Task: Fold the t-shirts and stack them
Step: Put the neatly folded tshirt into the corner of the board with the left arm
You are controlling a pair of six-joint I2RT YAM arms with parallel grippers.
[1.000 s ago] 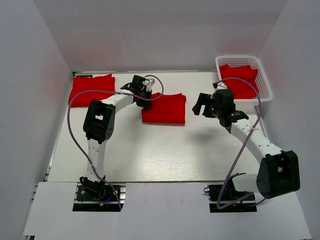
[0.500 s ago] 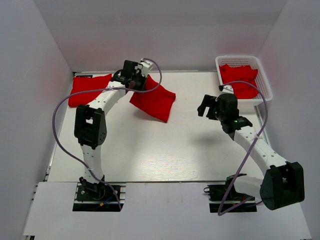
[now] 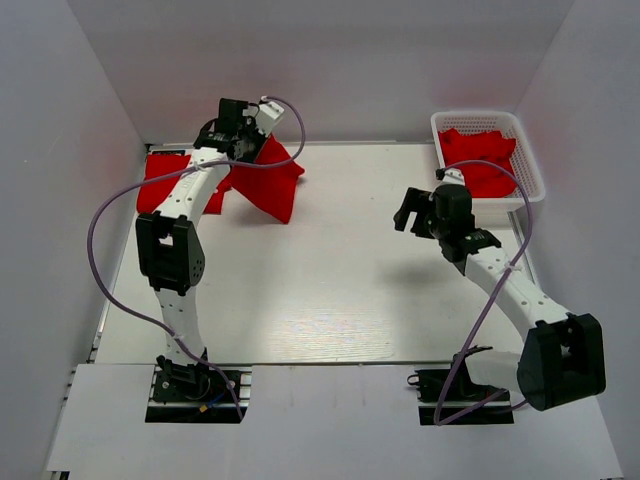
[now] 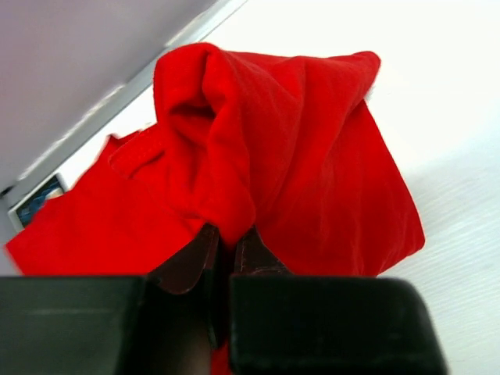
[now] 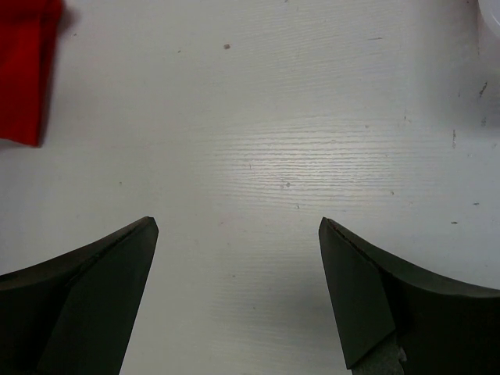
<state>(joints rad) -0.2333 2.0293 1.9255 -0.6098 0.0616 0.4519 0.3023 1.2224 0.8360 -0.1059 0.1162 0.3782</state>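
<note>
My left gripper (image 3: 240,150) is shut on a folded red t-shirt (image 3: 268,186) and holds it lifted at the back left, its lower corner hanging over the table. In the left wrist view the fingers (image 4: 187,262) pinch the shirt's fold (image 4: 297,172). A folded red t-shirt (image 3: 165,180) lies flat at the far left, partly behind the arm; it also shows in the left wrist view (image 4: 86,226). My right gripper (image 3: 412,212) is open and empty above bare table, right of centre. The held shirt's corner shows at the right wrist view's left edge (image 5: 27,70).
A white basket (image 3: 530,170) at the back right holds more red t-shirts (image 3: 482,160). White walls close in the table (image 3: 330,290) at the back and both sides. Purple cables loop from both arms.
My left gripper has carried the folded shirt from the table's middle back and left, toward the shirt at the far left. The right gripper has drawn back slightly and stays open.
</note>
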